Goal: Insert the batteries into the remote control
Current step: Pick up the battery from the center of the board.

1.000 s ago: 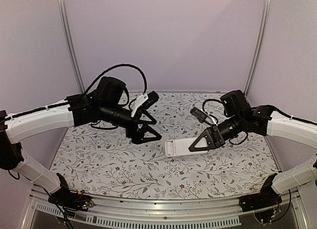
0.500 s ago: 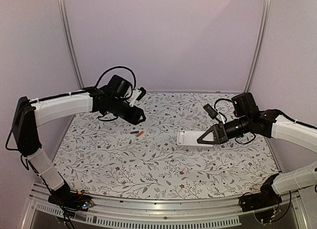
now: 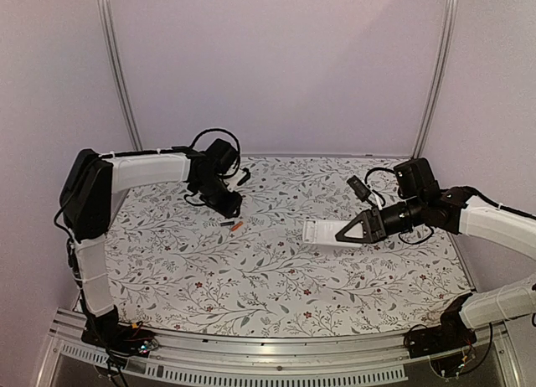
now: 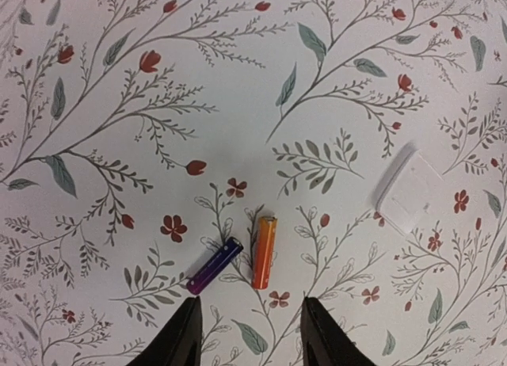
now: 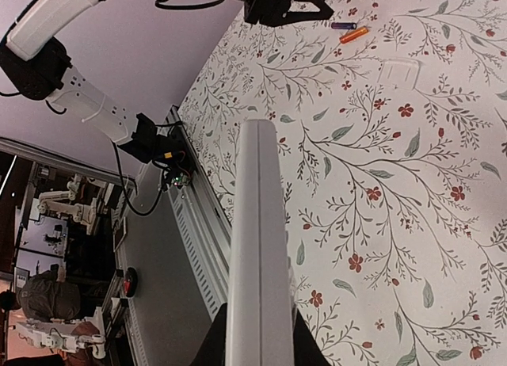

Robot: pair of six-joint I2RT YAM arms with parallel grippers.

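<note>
Two batteries lie side by side on the flowered cloth, one orange [image 4: 264, 252] and one dark purple [image 4: 214, 266]. From above they show as the orange battery [image 3: 239, 225] and the dark battery [image 3: 225, 224], left of centre. My left gripper [image 4: 252, 338] hovers over them, open, both fingertips just short of the batteries and nothing between them. My right gripper [image 3: 356, 229] is shut on the remote control [image 3: 322, 234], holding it off the table. In the right wrist view the remote control [image 5: 257, 247] shows edge-on, white, running up from the jaws.
A small white rectangular cover [image 4: 409, 191] lies flat on the cloth to the right of the batteries, also seen as the cover [image 5: 398, 74] in the right wrist view. The metal rail [image 3: 268, 353] runs along the near table edge, and upright posts [image 3: 117, 69] stand at the back corners.
The left arm swung back and to the left and came down over the batteries, its jaws narrowing. The right arm carried the remote a little to the right, then held still.
</note>
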